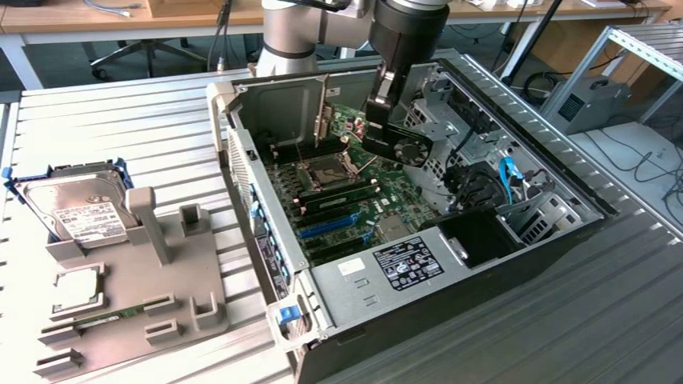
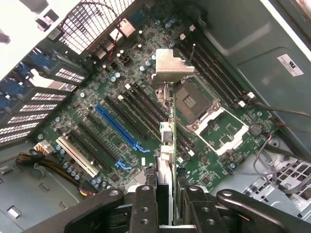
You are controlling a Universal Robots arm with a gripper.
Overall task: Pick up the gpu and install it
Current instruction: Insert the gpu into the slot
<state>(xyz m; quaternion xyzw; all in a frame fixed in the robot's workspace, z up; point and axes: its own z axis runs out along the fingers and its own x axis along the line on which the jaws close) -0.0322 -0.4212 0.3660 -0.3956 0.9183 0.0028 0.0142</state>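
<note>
The gpu (image 1: pixel 397 146), a green card with a round black fan and a silver end bracket, hangs inside the open computer case (image 1: pixel 320 320) above the motherboard (image 1: pixel 347 204). My gripper (image 1: pixel 382 112) reaches down into the case from above and is shut on the gpu. In the wrist view the gpu (image 2: pixel 167 121) shows edge-on, its silver bracket (image 2: pixel 169 68) farthest from the camera, and my gripper (image 2: pixel 167 199) clamps it between the black fingers (image 2: pixel 145 206). The card floats over the motherboard (image 2: pixel 228 145), beside the long blue slot (image 2: pixel 119 127) and the processor socket (image 2: pixel 192 99).
A silver hard drive (image 1: pixel 80 212) with a white label stands on a grey fixture (image 1: pixel 128 296) at the exterior view's left. The case walls, drive cage (image 1: pixel 539 220), blue cable (image 1: pixel 507 172) and power supply (image 1: pixel 411 264) crowd around the board. A slatted metal table (image 1: pixel 117 120) carries everything.
</note>
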